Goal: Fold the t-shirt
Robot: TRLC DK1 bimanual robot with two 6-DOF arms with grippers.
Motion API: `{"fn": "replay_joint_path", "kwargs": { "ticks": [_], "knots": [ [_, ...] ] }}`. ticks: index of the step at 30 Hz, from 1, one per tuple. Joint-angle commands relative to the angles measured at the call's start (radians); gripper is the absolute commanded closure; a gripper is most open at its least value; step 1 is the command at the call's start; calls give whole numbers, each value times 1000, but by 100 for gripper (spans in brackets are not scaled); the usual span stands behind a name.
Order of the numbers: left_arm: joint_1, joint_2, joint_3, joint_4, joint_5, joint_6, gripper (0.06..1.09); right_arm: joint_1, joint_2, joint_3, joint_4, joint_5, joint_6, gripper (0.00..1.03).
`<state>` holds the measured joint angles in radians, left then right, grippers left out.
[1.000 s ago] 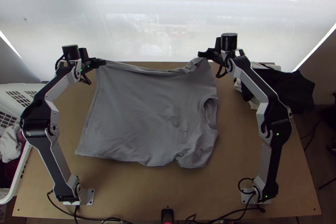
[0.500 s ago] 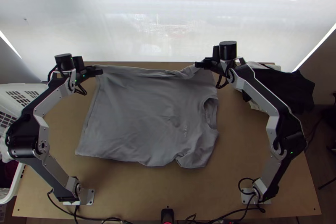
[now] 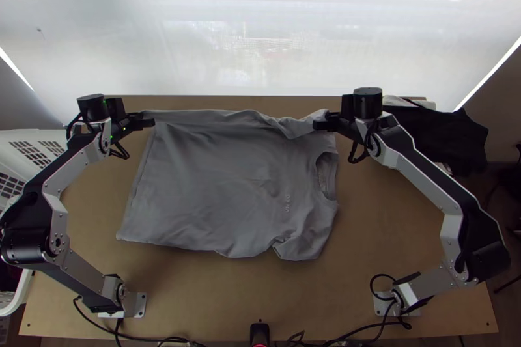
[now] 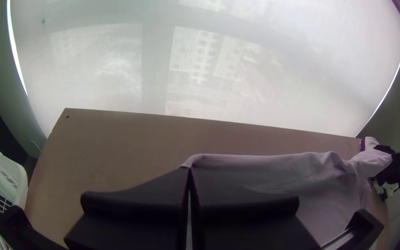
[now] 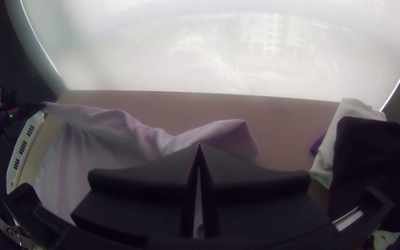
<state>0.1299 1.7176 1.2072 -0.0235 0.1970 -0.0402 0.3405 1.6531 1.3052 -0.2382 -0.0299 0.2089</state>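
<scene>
Spotter: Start on the near side. What do you have?

Operator: The t-shirt (image 3: 221, 184) lies spread on the table (image 3: 260, 295), its near sleeve (image 3: 306, 243) toward me. I'd leave that side alone; it's my target line for the fold.

Spotter: And the middle?

Operator: Flat enough, with soft wrinkles. The collar (image 3: 327, 174) faces my right. I should carry cloth over this, never drag it across.

Spotter: Far side?

Operator: Both end effectors are clamped on the far edge: my left end effector (image 3: 151, 123) at the hem corner, my right end effector (image 3: 316, 125) by the far sleeve. The cloth between them sags and creases near the right one.

Spotter: So how would you play it?

Operator: I'd ease them slightly apart to take out the slack, then bring both toward me level and at one pace. If one leads, the fold will skew. Lower onto the near edge, smooth, and only then let go.
</scene>
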Motion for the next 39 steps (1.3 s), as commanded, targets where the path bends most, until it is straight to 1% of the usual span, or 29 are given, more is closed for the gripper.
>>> {"fn": "replay_joint_path", "kwargs": {
  "ticks": [1, 7, 17, 22, 27, 39],
  "knots": [
    [42, -32, -54, 0, 15, 36, 105, 0, -111, -139, 17, -1, -19, 100],
    [63, -41, -78, 0, 21, 59, 105, 14, -182, -225, 17, -1, -28, 100],
    [47, -47, -118, 8, 22, 74, 105, 52, -299, -360, -1, -1, -72, 100],
    [33, -72, -158, 10, 22, 83, 105, 74, -329, -425, -4, -1, -74, 100],
    [31, -96, -199, 13, 24, 89, 105, 92, -358, -494, -4, 1, -101, 100],
    [45, -141, -291, 27, 22, 112, 105, 88, -460, -649, -12, 10, -126, 100]
  ]
}}
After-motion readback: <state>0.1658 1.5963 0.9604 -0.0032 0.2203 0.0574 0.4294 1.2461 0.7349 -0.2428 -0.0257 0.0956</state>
